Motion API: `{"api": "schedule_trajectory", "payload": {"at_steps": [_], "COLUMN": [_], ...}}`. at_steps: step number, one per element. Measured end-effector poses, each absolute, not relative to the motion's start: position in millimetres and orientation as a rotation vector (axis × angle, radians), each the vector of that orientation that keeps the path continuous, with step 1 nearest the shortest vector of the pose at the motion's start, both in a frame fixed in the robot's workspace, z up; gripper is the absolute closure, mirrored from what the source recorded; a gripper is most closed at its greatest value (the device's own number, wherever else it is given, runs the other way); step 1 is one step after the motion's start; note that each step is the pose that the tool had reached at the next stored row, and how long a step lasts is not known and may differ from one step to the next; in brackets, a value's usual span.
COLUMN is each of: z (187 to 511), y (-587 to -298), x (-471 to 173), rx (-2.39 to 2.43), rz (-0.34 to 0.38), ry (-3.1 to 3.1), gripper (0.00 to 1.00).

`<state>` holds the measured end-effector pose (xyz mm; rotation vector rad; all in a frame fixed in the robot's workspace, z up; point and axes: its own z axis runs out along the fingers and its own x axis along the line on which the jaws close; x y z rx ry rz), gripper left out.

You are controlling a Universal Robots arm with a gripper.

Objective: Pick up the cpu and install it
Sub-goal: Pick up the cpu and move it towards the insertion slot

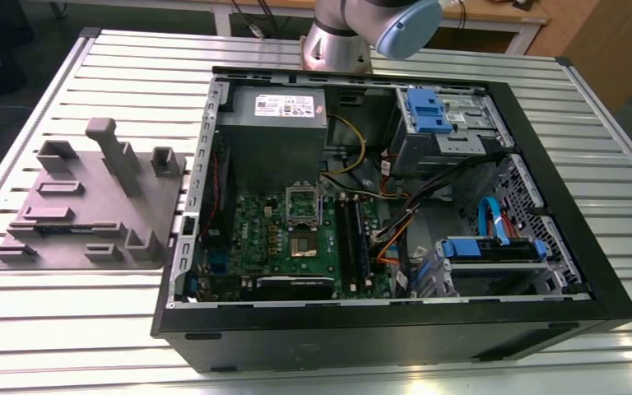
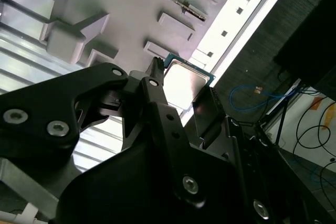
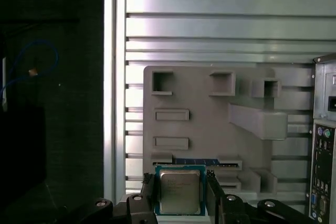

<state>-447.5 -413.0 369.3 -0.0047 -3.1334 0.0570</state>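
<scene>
Squarely, cpu (image 3: pixel 179 191) clamped between tool (image 3: pixel 180 196) fingers.

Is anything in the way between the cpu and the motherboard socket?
Nothing visible. The hand grips the small silvery square cpu, and the metal-framed socket on the green motherboard lies uncovered in the open black computer case.
</scene>
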Motion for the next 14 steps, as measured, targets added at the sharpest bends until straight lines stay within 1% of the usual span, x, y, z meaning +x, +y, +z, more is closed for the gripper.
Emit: {"api": "schedule_trajectory", "payload": {"at_steps": [7,14], "z": [377.1,377.7], "y": [-412.8,-412.8], "x": [-447.5,-447.5], "rx": [-0.005,-0.005], "rz": [0.072,0.073], "ry": [-3.133,-3.133], "gripper": [0.53,0.53]}}
